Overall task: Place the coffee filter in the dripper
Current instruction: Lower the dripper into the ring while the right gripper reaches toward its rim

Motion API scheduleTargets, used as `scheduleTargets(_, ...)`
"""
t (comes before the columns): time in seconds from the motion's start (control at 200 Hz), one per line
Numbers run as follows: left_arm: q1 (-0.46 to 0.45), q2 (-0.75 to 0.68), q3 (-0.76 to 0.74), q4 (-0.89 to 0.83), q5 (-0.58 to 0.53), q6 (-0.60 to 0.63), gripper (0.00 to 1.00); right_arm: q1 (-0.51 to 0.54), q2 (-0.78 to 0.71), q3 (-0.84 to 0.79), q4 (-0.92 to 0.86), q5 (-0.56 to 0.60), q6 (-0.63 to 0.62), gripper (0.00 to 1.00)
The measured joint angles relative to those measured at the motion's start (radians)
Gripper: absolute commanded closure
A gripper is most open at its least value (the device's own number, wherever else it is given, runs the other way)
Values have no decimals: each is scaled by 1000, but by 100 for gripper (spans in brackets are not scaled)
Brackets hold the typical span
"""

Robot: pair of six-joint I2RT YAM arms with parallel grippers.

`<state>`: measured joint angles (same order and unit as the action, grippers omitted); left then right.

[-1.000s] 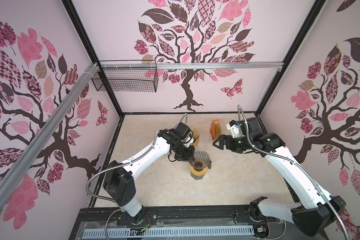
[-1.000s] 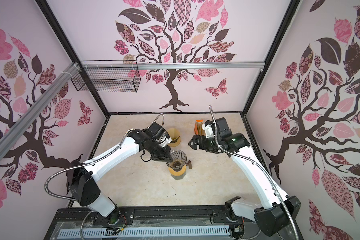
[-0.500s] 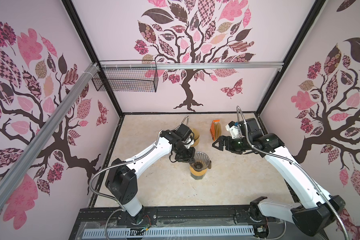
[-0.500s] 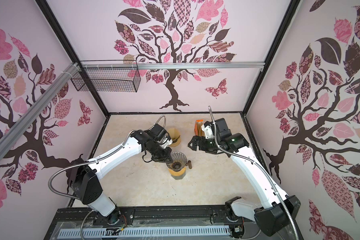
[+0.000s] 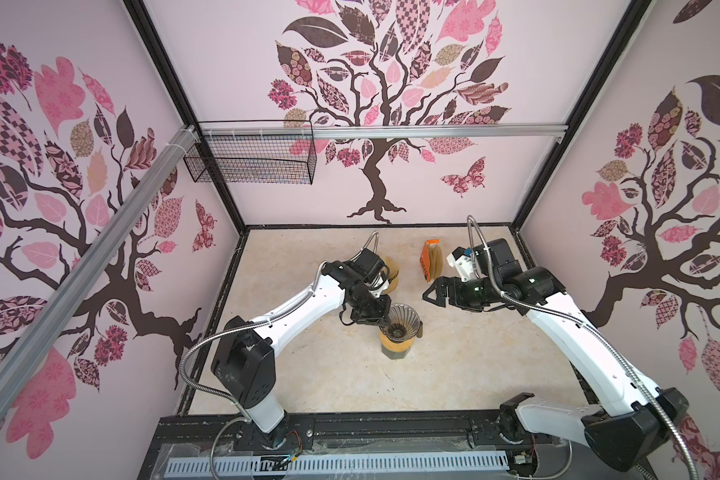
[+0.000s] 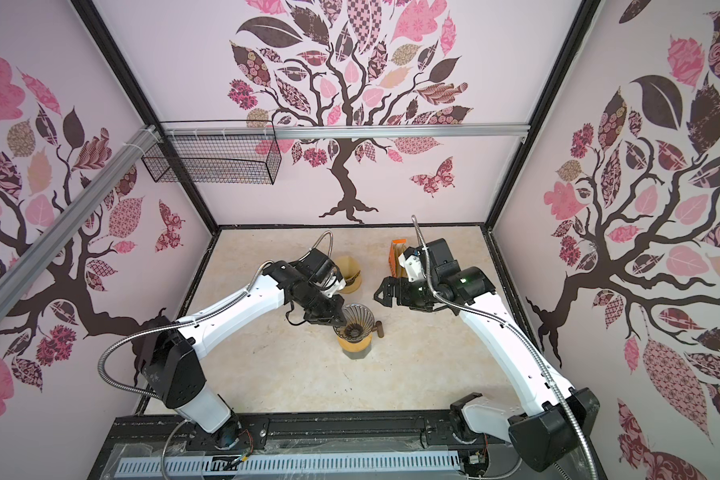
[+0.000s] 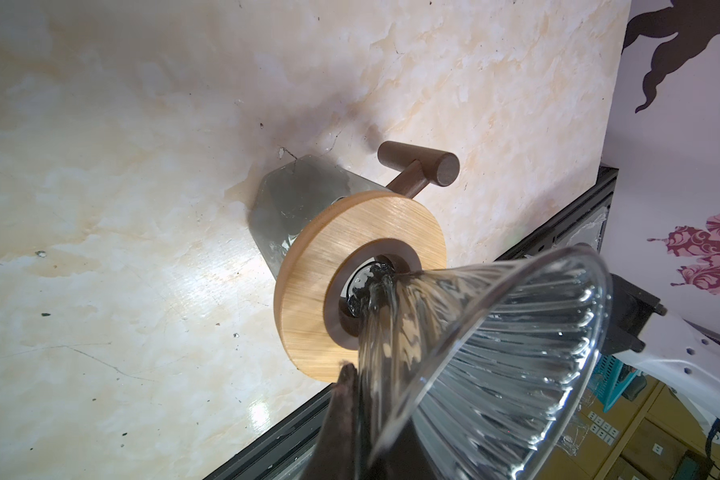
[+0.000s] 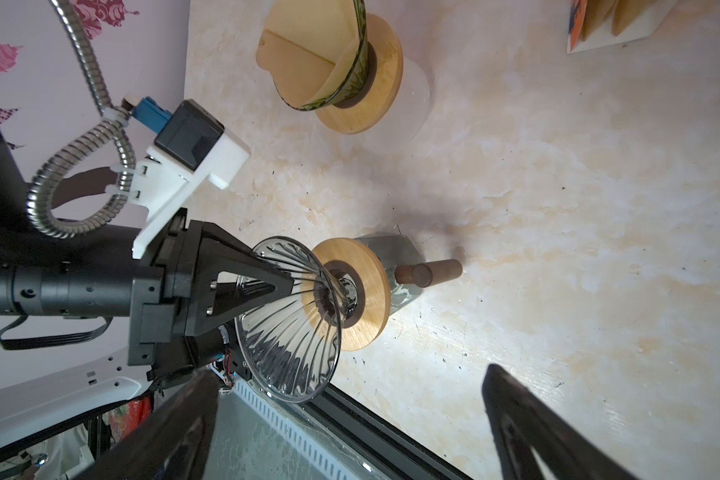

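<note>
Left tool [image 5: 385,322] was clamped shut on the left rim of the dripper [image 5: 402,322], one finger [image 7: 344,411] lying against the outside of the glass wall. That dripper stood near the middle of the bench [image 5: 308,374], upright, with its long axis vertical: wide mouth up, narrow tip down in the hole of a round wooden collar [image 7: 321,270]. It was clear glass, ribbed from rim to tip. Under the collar sat a grey faceted cup [image 7: 296,199] with a dark wooden handle [image 7: 420,166] sticking out to the right in both top views.

Just behind, toward the back wall, a far dripper [image 8: 352,79] on its own wooden disc held a seated filter [image 8: 308,54]. This was a tan paper cone opening upward, its edge standing above the glass.

Further right, at the back, an orange pack [image 5: 425,262] stood on the bench with tan filters [image 5: 435,262] on edge inside it, their flat faces vertical. Right tool [image 5: 430,290] hung in the air just in front of the pack, jaws spread wide and holding nothing. Its fingers pointed left toward the middle of the bench, clear of both pack and dripper.
</note>
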<state>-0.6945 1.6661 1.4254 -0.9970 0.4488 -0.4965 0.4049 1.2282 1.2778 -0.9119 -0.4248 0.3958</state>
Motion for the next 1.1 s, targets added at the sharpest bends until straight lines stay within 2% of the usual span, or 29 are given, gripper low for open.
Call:
scheduleTargets(0.35,0,0,-15,8,0,0,95,75,61,-30,-10,-17,-34,15)
scheduleTargets(0.535,0,0,-16,8,0,0,90,118,99,-30,-10,-18,-42,25)
scheduleTargets(0.805,0,0,-16,8,0,1,88,124,129,-42,6,-19,-43,52)
scheduleTargets(1.1,0,0,-19,11,0,1,88,124,150,-51,19,-21,-45,59)
